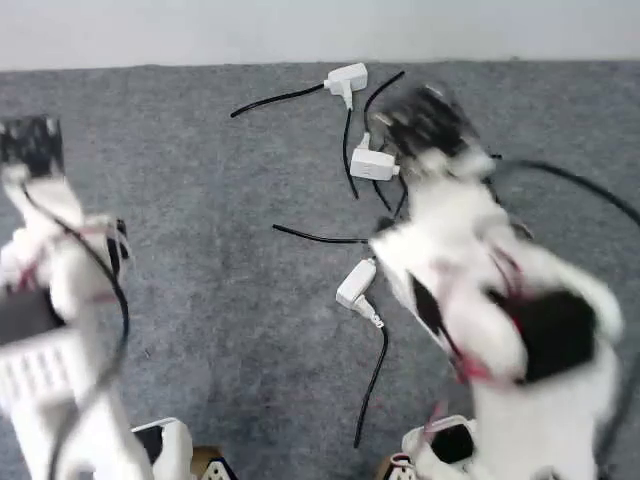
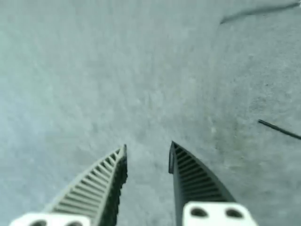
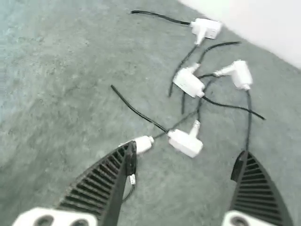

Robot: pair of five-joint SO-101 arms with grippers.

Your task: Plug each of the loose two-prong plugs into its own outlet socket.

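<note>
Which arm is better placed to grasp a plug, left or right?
Right, probably: its open tool hangs above a white plug, while the left tool hangs over grey mat, away from plugs.

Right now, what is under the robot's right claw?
Below the open right gripper lie grey carpet and a white plug. One finger covers part of a second white piece, so the rest of that one is hidden.

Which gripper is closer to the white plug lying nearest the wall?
Right. The right gripper hovers high above the mat, well short of the plug. The left gripper sits far off on the opposite side.
</note>
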